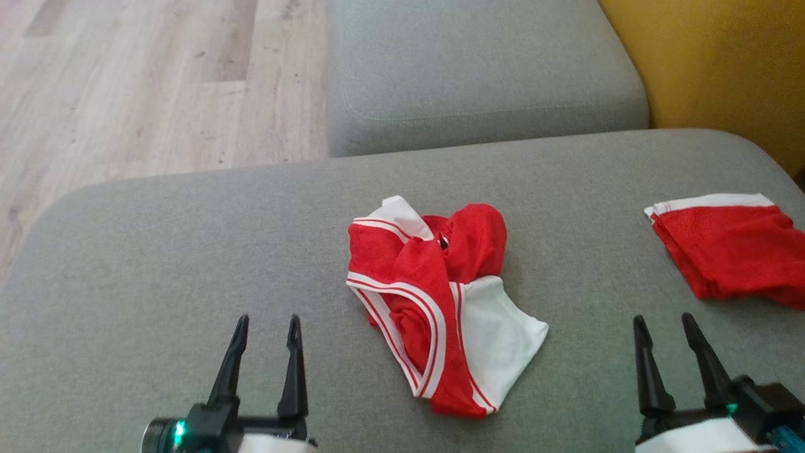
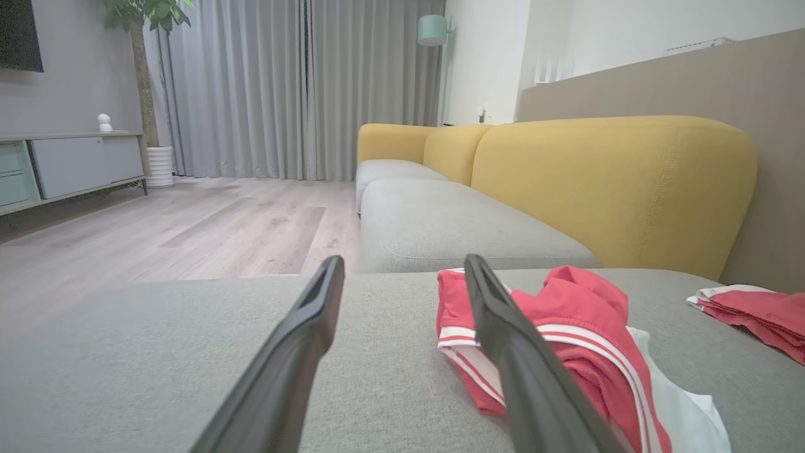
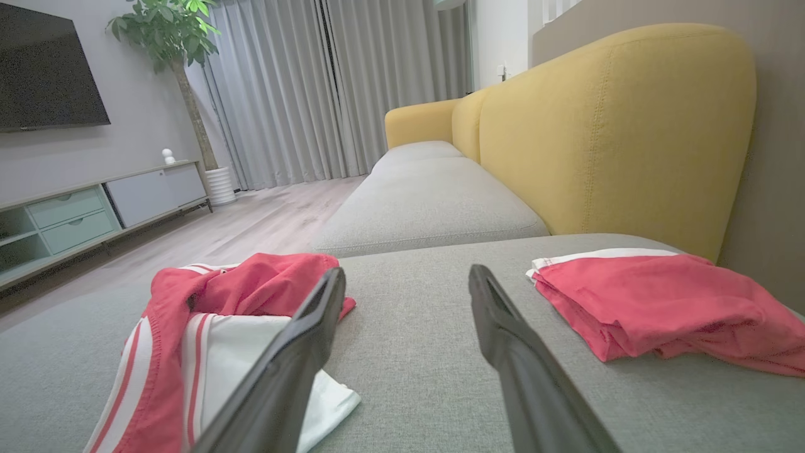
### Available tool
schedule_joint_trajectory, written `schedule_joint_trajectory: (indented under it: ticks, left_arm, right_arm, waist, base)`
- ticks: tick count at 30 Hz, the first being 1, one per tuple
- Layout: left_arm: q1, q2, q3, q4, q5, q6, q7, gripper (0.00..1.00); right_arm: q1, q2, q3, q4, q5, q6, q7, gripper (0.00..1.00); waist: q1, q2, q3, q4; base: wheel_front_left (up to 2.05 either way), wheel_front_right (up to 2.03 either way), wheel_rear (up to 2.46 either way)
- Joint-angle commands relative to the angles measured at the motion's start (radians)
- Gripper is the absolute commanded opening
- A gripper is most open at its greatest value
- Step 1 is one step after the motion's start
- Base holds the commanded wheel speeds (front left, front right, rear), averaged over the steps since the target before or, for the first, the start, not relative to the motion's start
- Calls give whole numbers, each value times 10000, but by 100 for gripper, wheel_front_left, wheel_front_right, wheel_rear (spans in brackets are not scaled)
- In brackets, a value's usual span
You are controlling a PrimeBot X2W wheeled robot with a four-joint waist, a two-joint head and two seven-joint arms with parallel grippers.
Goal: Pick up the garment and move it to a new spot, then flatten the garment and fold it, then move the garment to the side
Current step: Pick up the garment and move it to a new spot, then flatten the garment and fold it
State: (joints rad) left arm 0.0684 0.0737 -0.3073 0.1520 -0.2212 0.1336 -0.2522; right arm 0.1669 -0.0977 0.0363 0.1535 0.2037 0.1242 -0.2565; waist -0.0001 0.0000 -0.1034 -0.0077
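A crumpled red and white garment (image 1: pixel 440 296) with white stripes lies in a heap in the middle of the grey sofa seat (image 1: pixel 188 251). It also appears in the left wrist view as the garment (image 2: pixel 566 327) and in the right wrist view as the garment (image 3: pixel 207 327). My left gripper (image 1: pixel 267 327) stands open at the lower left, apart from the cloth, with nothing between its fingers. At the lower right my right gripper (image 1: pixel 665 324) is open too, empty, to the right of the heap.
A second red garment (image 1: pixel 729 248) with a white band lies folded at the seat's right edge. Behind is another grey cushion (image 1: pixel 478 69) and the yellow backrest (image 1: pixel 723 63). Wooden floor (image 1: pixel 126 82) lies beyond the seat's left edge.
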Motion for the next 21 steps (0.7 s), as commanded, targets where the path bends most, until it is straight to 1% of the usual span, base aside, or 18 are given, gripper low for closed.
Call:
schedule_joint_trajectory:
  ticks: [1,5,9,21]
  left_arm:
    - [-104,-45,444,-547,177,89,-94,100]
    - [713,-120,619,-1246,632,65,-95,100]
    - [1225,-163,637,-1432,1022,63,-95,100]
    - [1361,-222,778,-1550,1306,55,-95,100]
  right_arm:
    - [-166,-52,116,-452,-33,65,-53,100]
    - [194,-30,-3,-730,-89,65,-53,100]
    - [378,-125,128,-819,-189,65,-53,100]
    - [427,-16,71,-831,-178,65,-53,100]
  waist:
    - [1,0,-144,139]
    - [1,0,-238,219]
    - [1,0,-274,264]
    - [1,0,-379,321]
  base:
    - [0,0,0]
    - [0,0,0]
    - [0,0,0]
    - [0,0,0]
